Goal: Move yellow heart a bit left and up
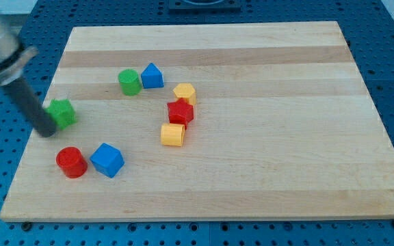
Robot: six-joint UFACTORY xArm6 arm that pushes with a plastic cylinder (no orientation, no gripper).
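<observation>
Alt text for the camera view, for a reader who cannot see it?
My tip rests at the wooden board's left edge, touching a green block. A red cylinder and blue cube lie below; a green cylinder, blue block, two yellow blocks and a red block cluster centrally.

A pale wooden board (252,171) is seen carrying eight blocks, all in its left half: a green star (63,113) at the left edge, a red cylinder (71,162) and blue cube (107,160) toward the bottom-left corner, a green cylinder (129,82) and blue triangular block (152,76) nearer the top edge, and a yellow block (184,93), red star (180,112) and yellow heart (172,134) stacked in a line near the middle.
</observation>
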